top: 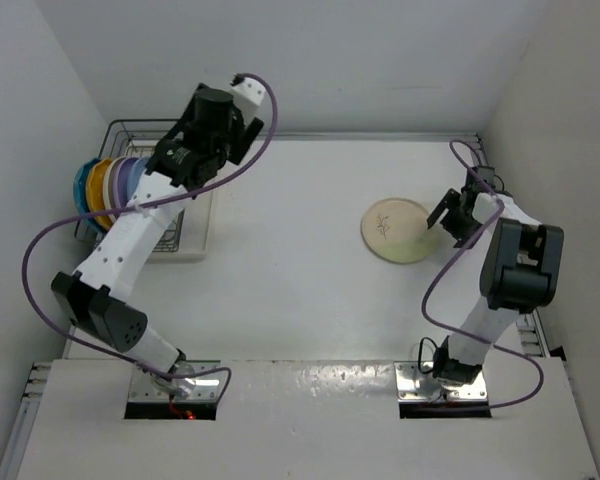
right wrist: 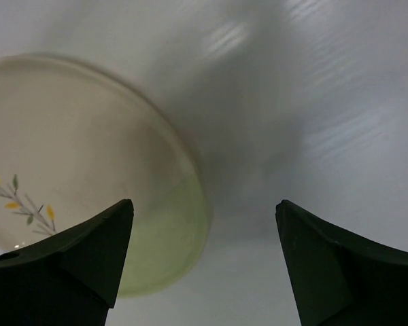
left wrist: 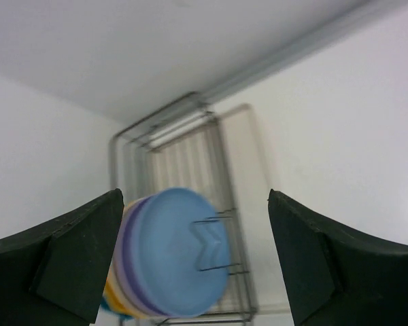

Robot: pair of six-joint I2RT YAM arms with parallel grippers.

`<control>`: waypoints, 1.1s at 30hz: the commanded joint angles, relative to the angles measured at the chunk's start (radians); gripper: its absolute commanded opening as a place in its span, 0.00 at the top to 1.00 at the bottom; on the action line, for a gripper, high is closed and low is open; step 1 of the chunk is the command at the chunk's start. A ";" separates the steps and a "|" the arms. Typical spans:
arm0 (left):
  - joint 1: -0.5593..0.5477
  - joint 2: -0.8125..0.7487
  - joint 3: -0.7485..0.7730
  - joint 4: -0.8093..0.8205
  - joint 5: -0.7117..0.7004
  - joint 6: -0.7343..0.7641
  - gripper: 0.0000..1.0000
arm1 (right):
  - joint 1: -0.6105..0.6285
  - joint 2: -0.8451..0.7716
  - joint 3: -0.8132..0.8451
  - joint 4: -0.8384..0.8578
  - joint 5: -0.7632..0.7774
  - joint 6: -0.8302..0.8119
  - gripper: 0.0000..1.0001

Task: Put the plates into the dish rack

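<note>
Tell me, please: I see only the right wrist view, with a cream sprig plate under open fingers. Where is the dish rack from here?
Observer: The dish rack stands at the far left corner of the table. Your sprig plate lies flat on the right side.
Operator: Are there plates inside the rack?
Observer: Yes. A row of upright plates stands in it, with the blue plate at the end that faces the left wrist camera.
Operator: Does the left gripper hold something?
Observer: No. The left gripper is open with nothing between its fingers, near the rack.
</note>
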 commanded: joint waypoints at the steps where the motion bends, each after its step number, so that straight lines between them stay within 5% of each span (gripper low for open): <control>1: -0.028 0.097 0.006 -0.163 0.236 -0.086 0.08 | 0.007 0.095 0.089 0.025 -0.044 -0.055 0.19; 8: -0.048 0.210 0.016 -0.174 0.429 -0.146 0.08 | -0.009 0.211 0.138 0.025 -0.035 -0.095 0.60; 17: -0.007 0.301 0.006 -0.174 0.618 -0.223 0.09 | 0.017 0.359 0.269 -0.129 -0.069 -0.225 0.99; 24: -0.007 0.321 -0.131 -0.109 0.730 -0.267 0.10 | 0.204 0.278 0.140 -0.071 -0.079 -0.343 1.00; 33: -0.007 0.374 -0.264 -0.031 0.882 -0.330 0.10 | 0.510 0.200 0.062 0.035 -0.128 -0.078 1.00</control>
